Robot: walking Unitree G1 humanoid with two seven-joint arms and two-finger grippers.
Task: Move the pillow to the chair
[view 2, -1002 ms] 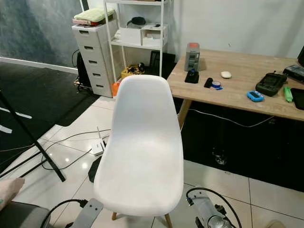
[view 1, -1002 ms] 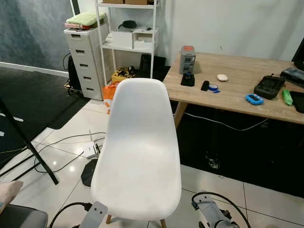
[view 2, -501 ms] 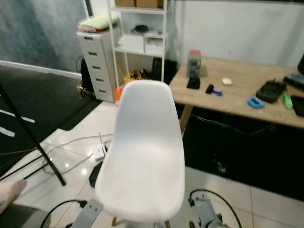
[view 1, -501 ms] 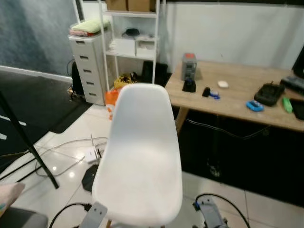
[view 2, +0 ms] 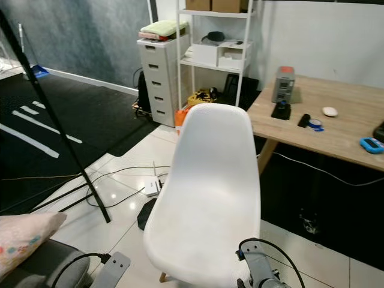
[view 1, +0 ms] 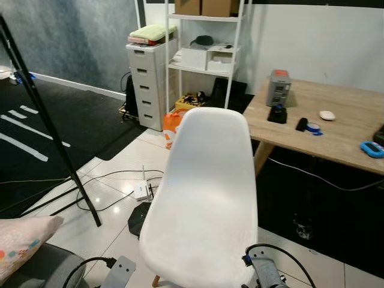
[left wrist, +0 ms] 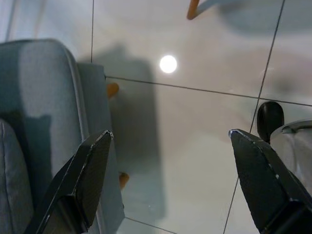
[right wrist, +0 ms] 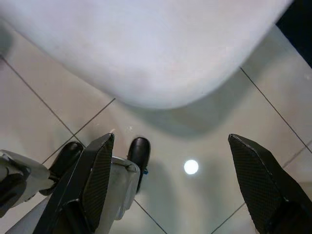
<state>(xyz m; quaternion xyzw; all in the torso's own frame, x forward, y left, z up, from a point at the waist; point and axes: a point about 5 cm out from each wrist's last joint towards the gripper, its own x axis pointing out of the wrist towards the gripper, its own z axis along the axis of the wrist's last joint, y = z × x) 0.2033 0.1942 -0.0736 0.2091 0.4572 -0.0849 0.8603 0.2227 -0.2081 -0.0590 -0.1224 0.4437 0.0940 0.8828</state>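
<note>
The pale pillow (view 1: 21, 243) with small coloured dots lies at my lower left on a grey upholstered seat (view 2: 45, 267). Straight ahead stands the white plastic chair (view 1: 204, 198), its back towards the desk and its seat bare. My left gripper (left wrist: 170, 185) is open over the floor tiles, with the grey seat (left wrist: 44, 126) beside it and nothing between the fingers. My right gripper (right wrist: 175, 190) is open too, low by the front rim of the white chair (right wrist: 146, 44). Both silver forearms (view 1: 264, 273) rise at the bottom edge of the head views.
A wooden desk (view 1: 336, 129) with small devices stands to the right behind the chair. A white shelf (view 1: 204, 36) and a drawer unit (view 1: 147, 78) line the back wall. A black tripod leg (view 1: 54, 135) slants across the left. Cables and a power adapter (view 1: 143, 191) lie on the tiles.
The camera has turned left, so the chair and desk sit further right in the picture. More of the pillow and the grey seat is in view. Nothing was grasped.
</note>
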